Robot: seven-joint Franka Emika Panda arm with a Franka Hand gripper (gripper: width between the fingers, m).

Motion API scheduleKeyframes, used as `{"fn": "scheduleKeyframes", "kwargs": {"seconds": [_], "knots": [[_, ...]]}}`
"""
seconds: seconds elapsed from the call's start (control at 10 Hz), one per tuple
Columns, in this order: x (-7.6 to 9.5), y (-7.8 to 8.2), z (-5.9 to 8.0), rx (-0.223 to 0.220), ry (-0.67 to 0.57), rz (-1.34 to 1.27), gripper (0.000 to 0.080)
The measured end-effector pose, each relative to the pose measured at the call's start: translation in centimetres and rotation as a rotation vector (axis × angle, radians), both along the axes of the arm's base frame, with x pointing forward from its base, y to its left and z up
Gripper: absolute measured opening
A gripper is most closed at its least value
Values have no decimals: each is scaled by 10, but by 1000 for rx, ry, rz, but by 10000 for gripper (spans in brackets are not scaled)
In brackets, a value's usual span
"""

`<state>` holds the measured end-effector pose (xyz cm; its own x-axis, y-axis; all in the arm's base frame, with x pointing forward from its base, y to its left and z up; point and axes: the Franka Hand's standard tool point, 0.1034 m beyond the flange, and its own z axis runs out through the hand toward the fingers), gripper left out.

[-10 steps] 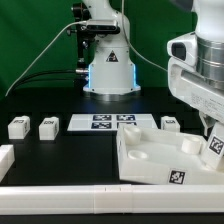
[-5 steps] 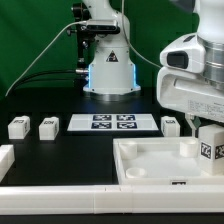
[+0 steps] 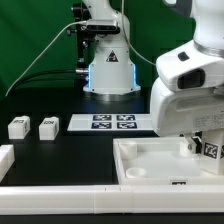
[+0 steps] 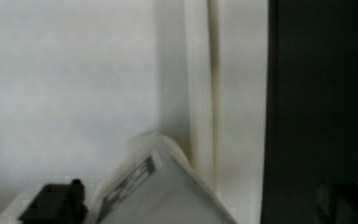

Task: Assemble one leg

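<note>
Arm: the white arm (image 3: 190,85) is filling the exterior view's right side, bending down over the right part of the tray.
Hand: the hand (image 3: 203,143) is reaching low at the tray's right end. Its fingers are mostly hidden behind the wrist housing, but it is spread open and holding nothing. In the wrist view, only two dark finger tips (image 4: 55,200) are showing at the edge of the picture.
Tray: the large white tray (image 3: 150,165) is lying flat on the black worktop (image 3: 40,105), near the front, to the exterior view's right.
Legs: two small white legs are lying side by side on the exterior view's left, one leg (image 3: 18,128) and a second leg (image 3: 47,127) just beside it, both well apart from the tray and from the hand.
Tagged piece: a small white piece with a tag (image 3: 210,150) is showing just under the arm at the tray's right end; it is too hidden to identify.
Marker board: the marker board (image 3: 110,122) is lying flat between the two legs and the arm, far from the front rail (image 3: 60,195).
Wrist view: a white surface is filling the left and middle of the picture, with a tilted white edge (image 4: 158,185) close to the lens.
</note>
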<state>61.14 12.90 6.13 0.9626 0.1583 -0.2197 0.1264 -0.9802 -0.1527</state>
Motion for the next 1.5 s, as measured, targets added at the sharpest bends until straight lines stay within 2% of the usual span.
{"fn": "scheduleKeyframes", "kwargs": {"seconds": [0.3, 0.9, 1.3, 1.5], "knots": [[1, -2, 1, 69, -36, 276, 649], [-1, 2, 10, 98, -61, 397, 649], [-4, -3, 6, 94, -57, 384, 649], [-4, -2, 6, 93, -58, 382, 396]]}}
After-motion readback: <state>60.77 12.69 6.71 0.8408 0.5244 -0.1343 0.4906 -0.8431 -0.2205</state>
